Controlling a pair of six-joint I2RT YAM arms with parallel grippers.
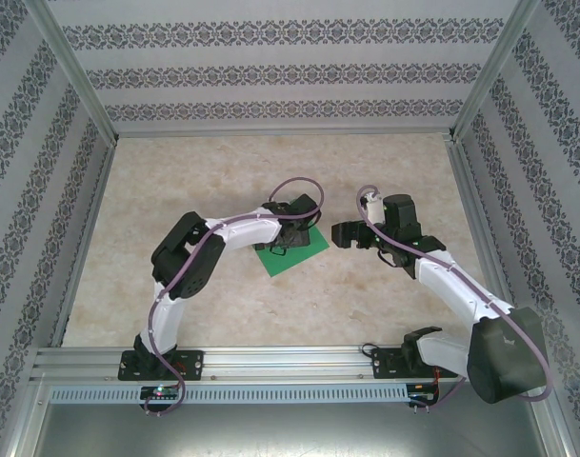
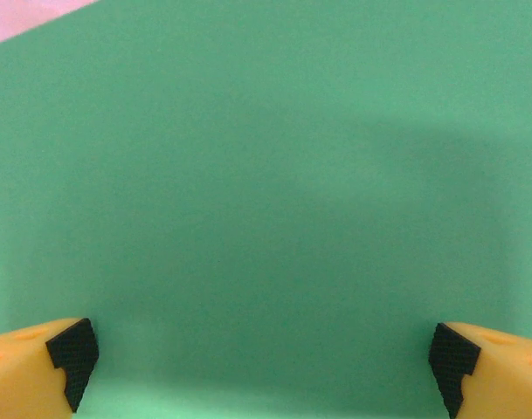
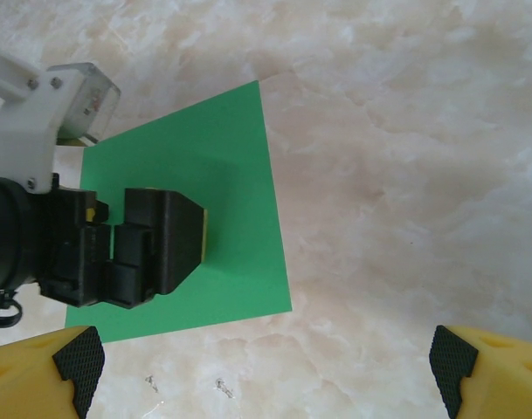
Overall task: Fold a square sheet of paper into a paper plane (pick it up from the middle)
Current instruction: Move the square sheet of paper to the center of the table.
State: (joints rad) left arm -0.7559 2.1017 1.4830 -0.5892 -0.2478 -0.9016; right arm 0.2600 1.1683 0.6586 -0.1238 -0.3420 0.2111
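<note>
One thin, bright green square sheet of paper (image 1: 282,259): flat, uncreased, centre of marbled beige counter (image 1: 223,181). Left fingers (image 2: 69,353) spread wide, low over its middle, grasping nothing; right fingers (image 3: 78,360) spread, empty, alongside. Pickup and all folds outstanding.

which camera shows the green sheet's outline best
Right wrist view: the square sheet of paper lies flat, its edges and corners clear. Top external shows the sheet small and partly covered; left wrist shows close-up green, one edge.
</note>
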